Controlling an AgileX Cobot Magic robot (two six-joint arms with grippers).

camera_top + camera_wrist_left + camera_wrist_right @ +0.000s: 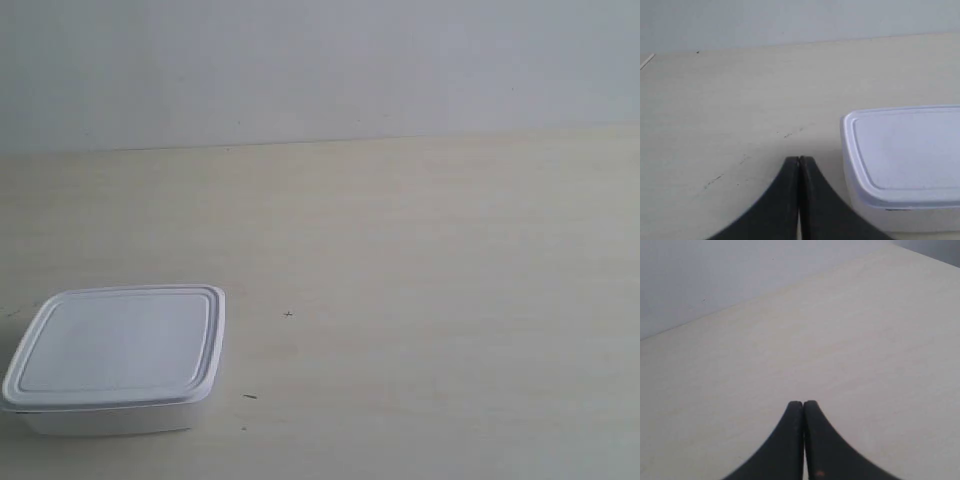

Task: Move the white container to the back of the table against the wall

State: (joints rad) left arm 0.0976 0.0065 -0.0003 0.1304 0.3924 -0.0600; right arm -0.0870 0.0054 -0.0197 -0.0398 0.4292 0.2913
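All three cameras face low across the table (450, 250) toward the wall (320, 60).

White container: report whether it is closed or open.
Closed. The lid sits flat on the white container, rim flush along every edge that shows.

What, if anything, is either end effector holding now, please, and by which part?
Nothing is held: the left end effector and the right end effector are both shut empty, and the white container sits on the table.
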